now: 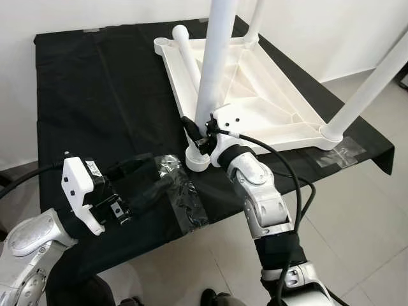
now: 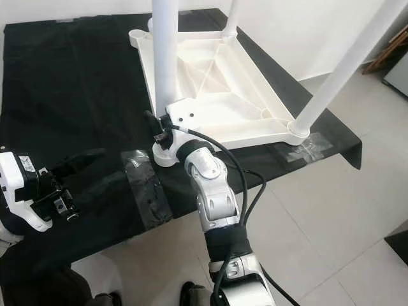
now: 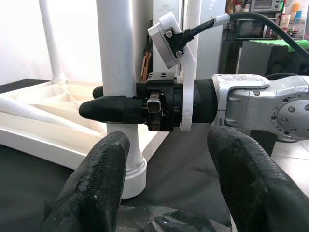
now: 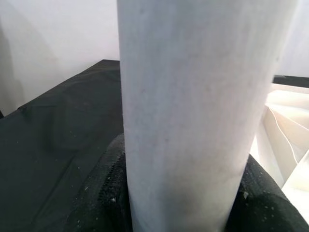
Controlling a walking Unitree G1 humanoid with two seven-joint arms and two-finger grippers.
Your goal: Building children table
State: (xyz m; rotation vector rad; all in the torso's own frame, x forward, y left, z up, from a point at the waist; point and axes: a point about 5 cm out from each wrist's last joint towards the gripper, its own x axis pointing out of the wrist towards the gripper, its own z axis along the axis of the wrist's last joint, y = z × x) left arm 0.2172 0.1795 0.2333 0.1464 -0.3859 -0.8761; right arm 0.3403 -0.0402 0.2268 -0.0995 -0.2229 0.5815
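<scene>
Black-clothed table point(image 1: 95, 83) on pale tiled floor point(image 1: 357, 255). Upside-down white tabletop point(image 1: 268, 108) rests on the cloth, legs up. Loose white leg point(image 1: 186, 57) lies along its left edge. Clear tape patches point(image 1: 185, 201) near front edge.

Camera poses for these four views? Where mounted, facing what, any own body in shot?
Eye views: head stereo pair, looking down at upturned white table on black cloth; both arms in frame.
Left wrist view: past open left gripper toward right gripper on table leg.
Right wrist view: close on that leg, jaws clamping it.
Shared: the leg.
</scene>
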